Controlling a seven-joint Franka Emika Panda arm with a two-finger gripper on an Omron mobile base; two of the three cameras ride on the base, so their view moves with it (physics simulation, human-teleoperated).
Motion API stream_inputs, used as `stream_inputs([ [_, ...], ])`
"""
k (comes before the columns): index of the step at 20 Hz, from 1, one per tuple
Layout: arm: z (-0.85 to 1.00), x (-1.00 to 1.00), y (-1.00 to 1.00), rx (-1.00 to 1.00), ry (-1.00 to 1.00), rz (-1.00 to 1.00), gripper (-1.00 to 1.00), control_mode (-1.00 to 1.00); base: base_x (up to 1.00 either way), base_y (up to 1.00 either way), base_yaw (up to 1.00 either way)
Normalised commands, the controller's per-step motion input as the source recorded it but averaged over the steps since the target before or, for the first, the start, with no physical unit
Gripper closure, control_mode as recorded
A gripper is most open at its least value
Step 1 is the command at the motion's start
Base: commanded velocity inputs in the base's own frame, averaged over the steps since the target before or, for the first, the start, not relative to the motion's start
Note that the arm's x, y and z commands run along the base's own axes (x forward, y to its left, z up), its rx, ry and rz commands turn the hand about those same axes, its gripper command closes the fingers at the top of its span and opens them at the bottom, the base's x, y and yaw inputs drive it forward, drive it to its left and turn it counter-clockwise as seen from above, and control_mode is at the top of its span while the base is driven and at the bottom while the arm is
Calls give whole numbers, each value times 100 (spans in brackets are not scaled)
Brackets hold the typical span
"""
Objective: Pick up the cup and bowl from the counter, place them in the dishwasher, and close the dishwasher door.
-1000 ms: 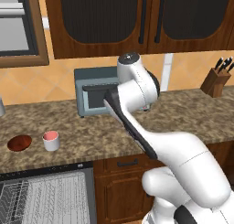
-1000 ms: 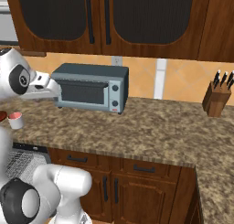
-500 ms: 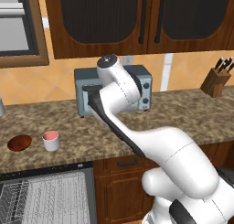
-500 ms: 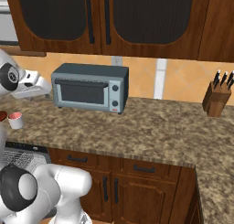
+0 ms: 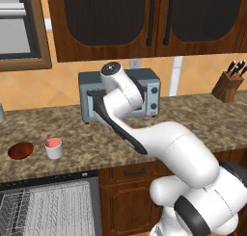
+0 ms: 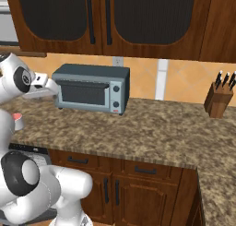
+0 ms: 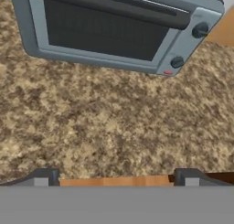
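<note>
gripper (image 7: 116, 177): jaws wide open, holding nothing, above counter (image 5: 202, 119) before toaster oven (image 7: 114, 29) | cup (image 5: 54, 148) and bowl (image 5: 20, 150): near counter's left front edge, above open dishwasher (image 5: 46, 208), awaiting pickup

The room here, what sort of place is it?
A home-style kitchen, computer-rendered by the look of it: a granite counter over wooden cabinets, a grey toaster oven, a knife block, and an open dishwasher showing its wire rack.
</note>
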Motion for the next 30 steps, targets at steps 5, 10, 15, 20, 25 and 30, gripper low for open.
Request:
stream_inputs([
  [5,-22,12,-2,1,4,-1,-100,-100,0,0,0],
  [10,-29,-21,13,0,3,-3,-100,-100,0,0,0],
  [15,-11,-10,36,0,30,15,-100,-100,0,0,0],
  [20,0,0,93,-11,52,19,-100,-100,0,0,0],
  [25,-38,9,83,-7,34,14,-100,-100,0,0,0],
  [30,-63,0,19,0,1,1,-100,-100,0,0,0],
])
